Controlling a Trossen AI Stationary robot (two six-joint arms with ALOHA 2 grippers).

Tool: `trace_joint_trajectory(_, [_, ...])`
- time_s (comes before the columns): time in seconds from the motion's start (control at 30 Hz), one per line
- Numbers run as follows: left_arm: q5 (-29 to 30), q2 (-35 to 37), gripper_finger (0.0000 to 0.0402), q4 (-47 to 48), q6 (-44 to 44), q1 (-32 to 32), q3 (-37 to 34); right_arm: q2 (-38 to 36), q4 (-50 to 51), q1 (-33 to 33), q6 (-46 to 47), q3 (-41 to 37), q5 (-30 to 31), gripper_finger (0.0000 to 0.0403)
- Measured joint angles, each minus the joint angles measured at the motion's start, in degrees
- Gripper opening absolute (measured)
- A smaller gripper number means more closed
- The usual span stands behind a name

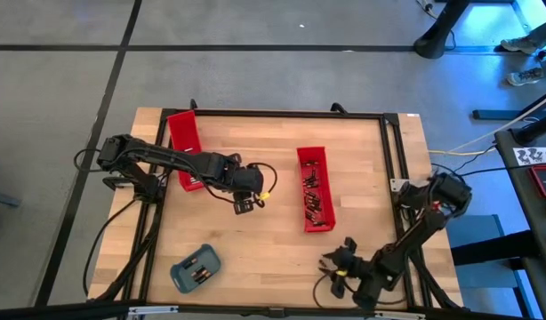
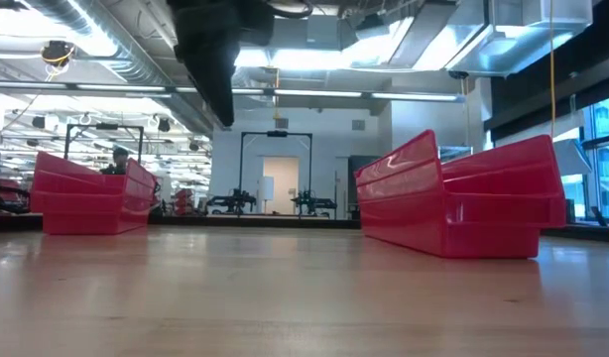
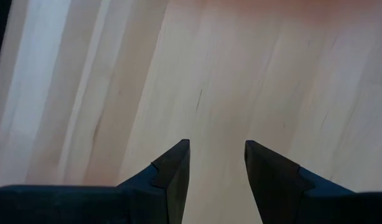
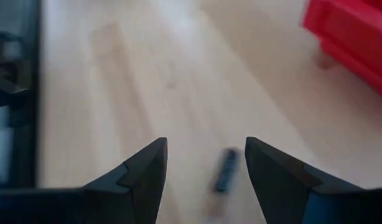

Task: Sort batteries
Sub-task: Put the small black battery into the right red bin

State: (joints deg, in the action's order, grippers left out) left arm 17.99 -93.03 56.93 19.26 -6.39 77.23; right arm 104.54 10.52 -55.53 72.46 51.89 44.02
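From above, the batteries (image 1: 314, 197) in the red tray (image 1: 301, 160) are too small to count. The cells in the blue-grey tray (image 1: 177, 276) are equally unclear. A dark cell (image 4: 226, 170) between the right end effector's fingers (image 4: 147, 168) is blurred.

Dark jointed arms, black cables, pointed hand (image 3: 216, 163) fingers

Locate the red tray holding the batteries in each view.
High view: red tray right of centre, batteries inside.
Low view: the nearer, larger tray, at right.
Left wrist view: not in it.
Right wrist view: top right corner.
Shared landmark: the wooden table.
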Motion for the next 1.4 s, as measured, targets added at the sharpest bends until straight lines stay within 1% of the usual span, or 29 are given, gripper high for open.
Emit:
trace_joint_trajectory(0.07, [0.0, 0.0, 0.0143, 0.9, 0.0, 0.0, 0.0, 1.5, -1.6, 1.1, 0.6, 0.0, 1.1, 0.0216])
trace_joint_trajectory(0.2, [-0.7, 0.0, 0.0143, 2.6, 0.5, 0.0, 0.0, 6.4, -8.1, 2.4, -0.8, 0.1, 0.0, 0.0216])
trace_joint_trajectory(0.27, [-1.7, 0.0, 0.0143, 3.5, 1.3, -0.2, 0.0, 8.7, -10.7, 2.6, -1.5, 0.1, 0.6, 0.0216])
trace_joint_trajectory(0.37, [-1.9, 0.0, 0.0143, 4.5, 2.3, -1.0, 0.0, 11.0, -10.2, 1.7, -0.8, 0.8, 0.0, 0.0216])
trace_joint_trajectory(0.43, [-2.0, 0.0, 0.0143, 4.2, 2.6, -1.7, 0.0, 11.9, -9.2, 0.7, -0.1, 0.8, 1.7, 0.0216])
trace_joint_trajectory(0.53, [-2.0, 0.0, 0.0143, 4.3, 3.2, -2.9, 0.0, 12.5, -7.5, -1.1, 0.1, 0.8, 2.6, 0.0216])
trace_joint_trajectory(0.7, [-2.0, 0.0, 0.0143, 4.0, 3.6, -4.8, 0.0, 14.1, -7.4, -4.1, 1.9, 0.5, 5.8, 0.0216])
trace_joint_trajectory(0.83, [-2.0, 0.0, 0.0143, 3.9, 4.6, -5.4, 0.0, 13.7, -7.0, -4.2, 2.3, 0.4, 7.8, 0.0216])
trace_joint_trajectory(1.1, [-1.9, 0.0, 0.0143, 3.9, 5.6, -5.4, 0.0, 12.8, -7.2, -0.3, 1.0, 0.3, 8.1, 0.0216])
trace_joint_trajectory(1.23, [-1.9, 0.0, 0.0143, 3.9, 5.8, -5.4, 0.0, 10.8, -6.8, 1.4, -0.8, 0.1, 9.2, 0.0215])
trace_joint_trajectory(1.4, [-1.9, 0.0, 0.0143, 3.9, 5.8, -5.4, 0.0, 5.8, -4.9, 3.1, -3.9, -0.2, 9.5, 0.0215])
